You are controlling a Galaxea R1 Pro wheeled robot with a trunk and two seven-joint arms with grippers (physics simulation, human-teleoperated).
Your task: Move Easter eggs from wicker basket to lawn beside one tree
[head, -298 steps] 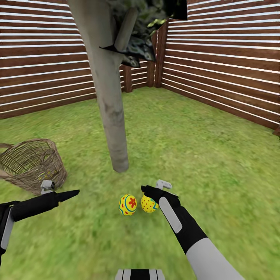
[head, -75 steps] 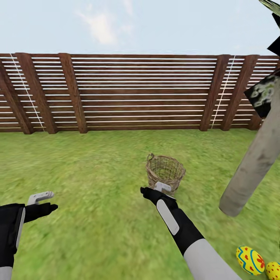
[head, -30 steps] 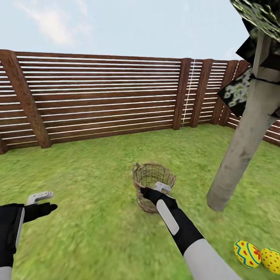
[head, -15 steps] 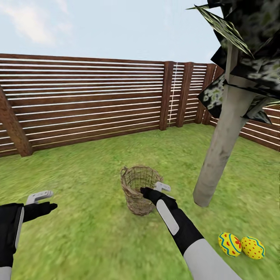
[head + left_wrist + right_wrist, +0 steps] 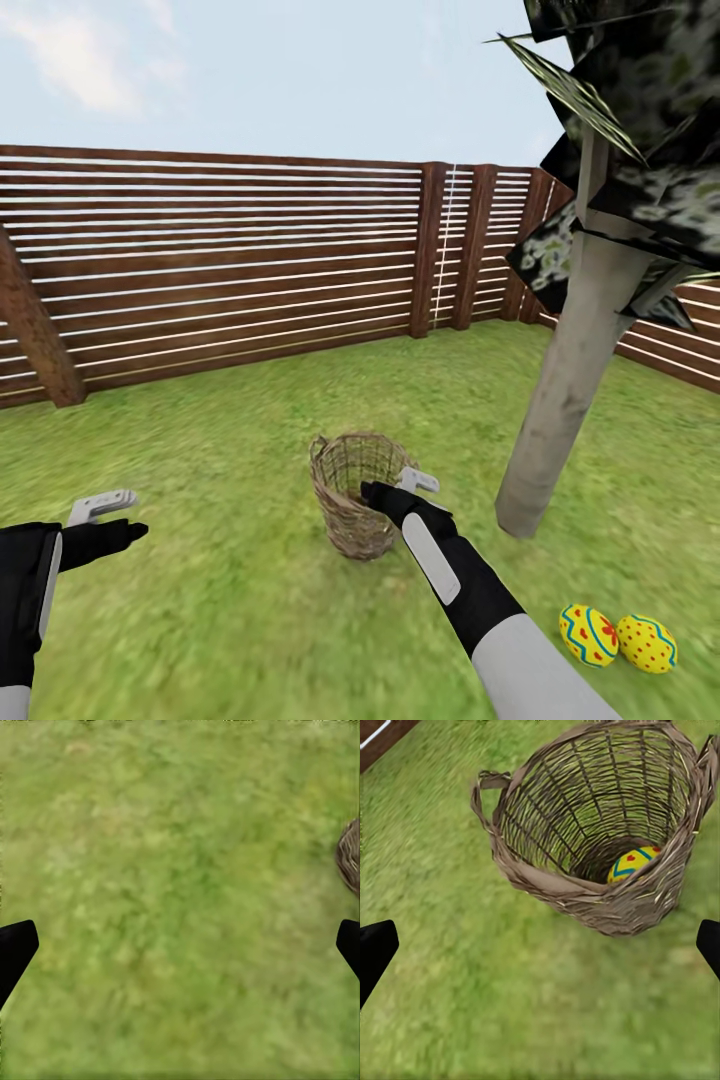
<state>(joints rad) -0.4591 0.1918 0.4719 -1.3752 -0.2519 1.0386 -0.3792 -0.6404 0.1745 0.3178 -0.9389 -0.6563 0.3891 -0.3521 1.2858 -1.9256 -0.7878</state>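
Pale blue sky across the top of the frame, with a wispy white cloud upper left and dark tree foliage upper right.

The wicker basket is brown, the Easter egg inside it is yellow with blue zigzag and red dots, the lawn is mottled green, and the fence is brown.

Three Easter eggs in all — two lie side by side on the lawn, one touching the other, and a third egg sits inside the wicker basket. One wicker basket. One tree with a grey-beige trunk. One slatted fence — several thick posts. Two grippers: the left gripper and the right gripper.
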